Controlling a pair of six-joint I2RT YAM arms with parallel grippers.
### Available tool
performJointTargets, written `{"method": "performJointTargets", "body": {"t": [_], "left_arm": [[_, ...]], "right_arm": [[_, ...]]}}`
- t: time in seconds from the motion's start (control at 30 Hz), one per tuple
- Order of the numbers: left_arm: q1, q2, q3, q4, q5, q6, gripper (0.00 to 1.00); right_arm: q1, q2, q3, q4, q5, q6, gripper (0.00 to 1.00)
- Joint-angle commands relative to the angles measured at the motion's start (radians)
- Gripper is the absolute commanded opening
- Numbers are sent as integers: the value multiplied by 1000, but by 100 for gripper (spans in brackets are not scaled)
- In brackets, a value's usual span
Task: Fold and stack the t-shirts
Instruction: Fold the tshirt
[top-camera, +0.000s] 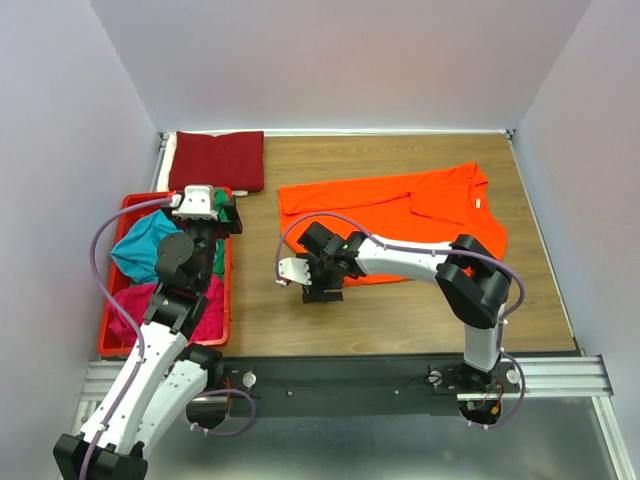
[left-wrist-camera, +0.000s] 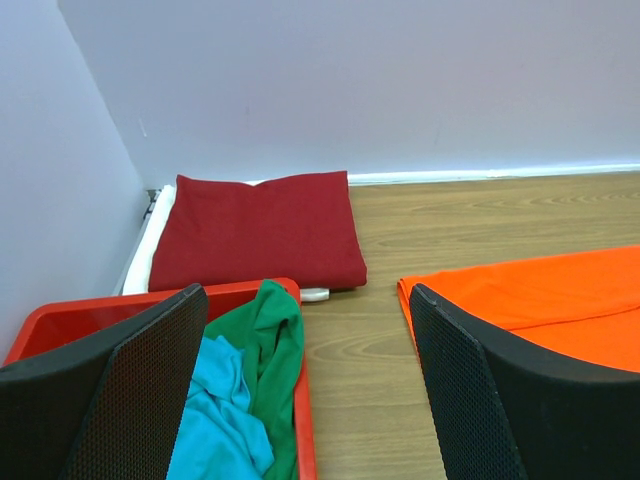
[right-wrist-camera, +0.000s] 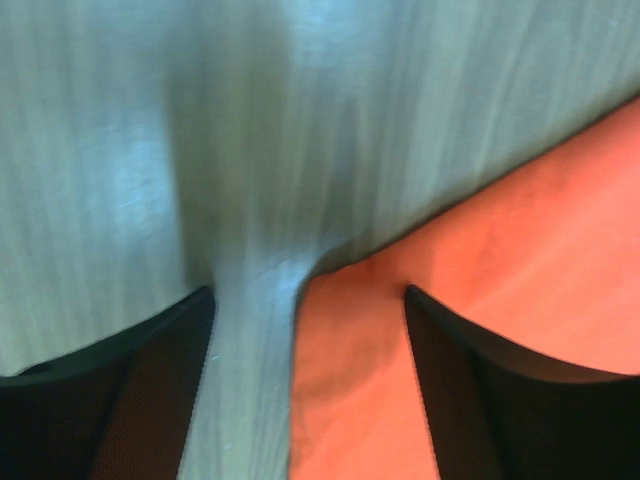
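A bright orange t-shirt (top-camera: 400, 212) lies spread on the table's right half. My right gripper (top-camera: 312, 278) is open and low over its near left corner. In the right wrist view that corner (right-wrist-camera: 440, 340) lies between the open fingers (right-wrist-camera: 160, 390), with nothing gripped. A folded dark red t-shirt (top-camera: 217, 160) lies at the back left and also shows in the left wrist view (left-wrist-camera: 255, 235). Teal (top-camera: 140, 245), green (top-camera: 218, 258) and magenta (top-camera: 205, 305) t-shirts lie crumpled in the crate. My left gripper (top-camera: 228, 213) is open and empty over the crate's far right corner.
The red plastic crate (top-camera: 105, 335) stands along the left edge; its rim (left-wrist-camera: 303, 430) lies well below my left gripper (left-wrist-camera: 305, 330). A white strip (top-camera: 172, 150) lies under the dark red t-shirt. Walls close the table at the back and both sides. Bare wood (top-camera: 400, 310) shows in front of the orange shirt.
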Motion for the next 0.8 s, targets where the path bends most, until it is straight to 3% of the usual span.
{"method": "performJointTargets", "body": {"t": [0.0, 0.27, 0.37, 0.5, 0.67, 0.77], "left_arm": [[4, -11, -10, 29, -14, 3, 89], [3, -19, -11, 29, -11, 1, 89], [3, -22, -11, 29, -13, 3, 89], [3, -23, -13, 29, -13, 1, 89], [3, -17, -11, 30, -9, 3, 89], [3, -13, -13, 32, -3, 3, 89]], "right_arm": [[1, 53, 58, -1, 102, 51, 77], [-11, 102, 84, 31, 166, 100, 44], [-22, 100, 87, 40, 192, 120, 21], [-97, 62, 121, 45, 177, 174, 11], [-284, 7, 155, 43, 33, 295, 9], [-386, -5, 115, 50, -16, 343, 23]]}}
